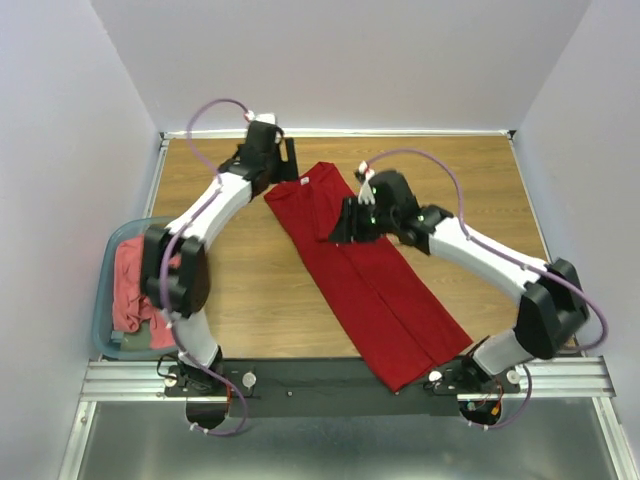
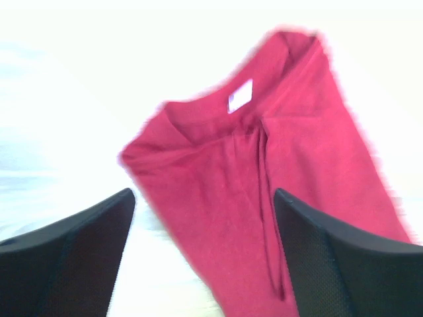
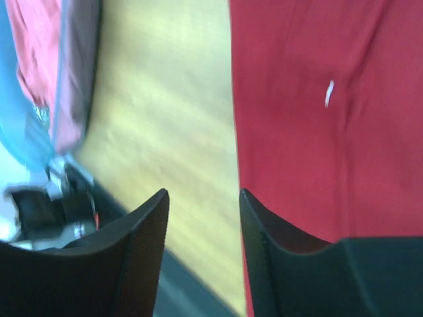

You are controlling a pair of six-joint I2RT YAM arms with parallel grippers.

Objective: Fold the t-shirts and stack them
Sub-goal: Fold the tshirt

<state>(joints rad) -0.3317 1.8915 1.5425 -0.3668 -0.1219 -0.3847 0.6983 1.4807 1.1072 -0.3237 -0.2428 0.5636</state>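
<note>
Your left tool [image 2: 201, 198] is hanging open, fingers spread, just short of the collar end of the crimson t-shirt [image 1: 365, 275], its white neck label [image 2: 240, 96] showing. That shirt is lying as a long diagonal strip across the table [image 1: 250, 290]. Your right tool [image 3: 203, 195] is half open, over one long edge. The coral-pink t-shirt [image 1: 130, 285] is lying crumpled in the tub [image 1: 103, 300], far left.

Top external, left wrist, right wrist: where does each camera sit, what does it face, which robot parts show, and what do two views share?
Top external: above, behind the robot, looking down on the table; left arm and right arm show.
Left wrist: on left arm, facing the red t-shirt's collar; left gripper shows.
Right wrist: on right arm, facing shirt edge and tub; right gripper shows.
Shared: every view has the red t-shirt.
</note>
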